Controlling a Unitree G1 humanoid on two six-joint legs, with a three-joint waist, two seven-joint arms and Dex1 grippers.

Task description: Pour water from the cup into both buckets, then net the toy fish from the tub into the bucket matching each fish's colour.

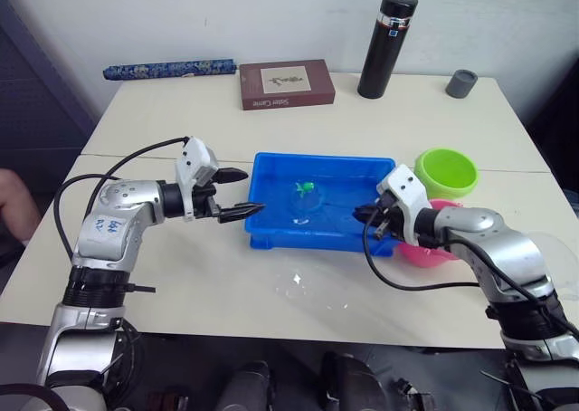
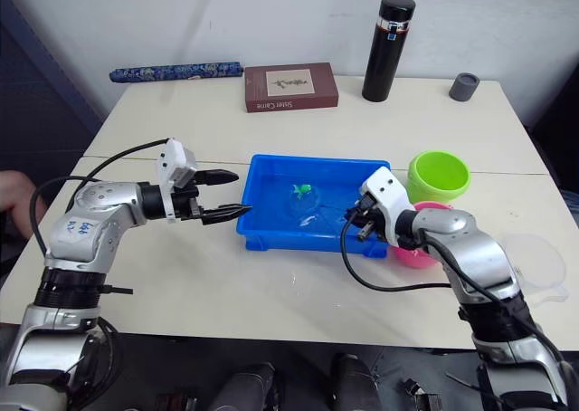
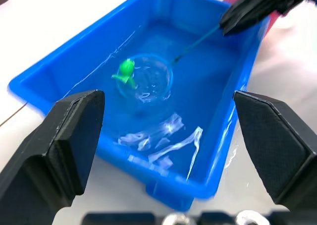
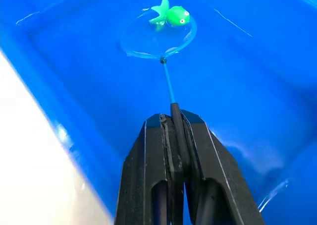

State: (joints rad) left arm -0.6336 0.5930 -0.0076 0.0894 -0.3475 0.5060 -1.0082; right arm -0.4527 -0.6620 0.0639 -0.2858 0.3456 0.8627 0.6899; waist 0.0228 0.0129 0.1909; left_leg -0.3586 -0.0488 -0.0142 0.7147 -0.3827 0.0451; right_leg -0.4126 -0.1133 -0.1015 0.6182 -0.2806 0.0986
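The right gripper [image 4: 173, 117], clamped on a net handle [image 4: 167, 82], held its hoop under a green fish [image 4: 171, 14] in the blue tub [image 1: 271, 234], while the left gripper [image 1: 237, 192] hung spread apart beside it.

I read this as a plain office or lab room: two pale tables [image 1: 271, 121] pushed together against a bare white wall [image 1: 226, 13]. At the top of the frame sit a boxed book [image 1: 287, 83], a black flask [image 1: 387, 44] and a rolled blue cloth [image 1: 169, 69].

Green fish [image 4: 171, 14] on net [image 4: 157, 36], in tub [image 1: 271, 171].
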